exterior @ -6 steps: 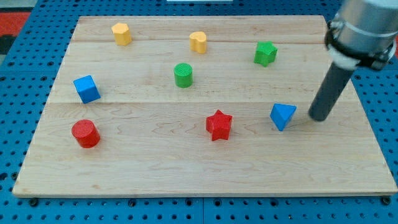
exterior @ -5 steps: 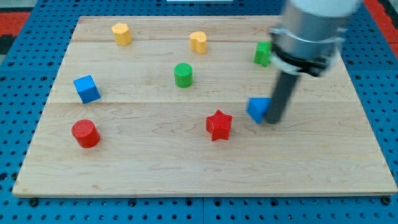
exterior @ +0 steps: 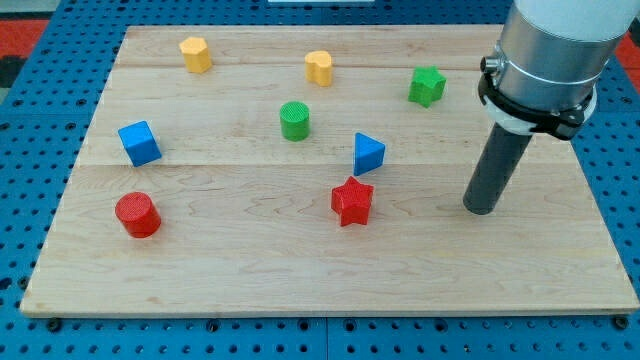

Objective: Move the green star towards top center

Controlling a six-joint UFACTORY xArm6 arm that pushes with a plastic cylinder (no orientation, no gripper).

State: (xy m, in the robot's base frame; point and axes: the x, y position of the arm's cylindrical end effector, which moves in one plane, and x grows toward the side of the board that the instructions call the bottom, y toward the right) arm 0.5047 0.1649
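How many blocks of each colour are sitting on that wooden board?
Yellow: 2, yellow block and yellow block
Green: 2, green star and green cylinder
Blue: 2, blue cube and blue triangle
Red: 2, red cylinder and red star
Total: 8

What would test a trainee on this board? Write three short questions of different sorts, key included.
1. True or false: my tip touches the green star.
2. Which block lies just above the red star?
3. The red cylinder sits toward the view's: A) bottom left B) top right C) top center.

Key: 1. False, it stands apart, below and right of it. 2. The blue triangle. 3. A.
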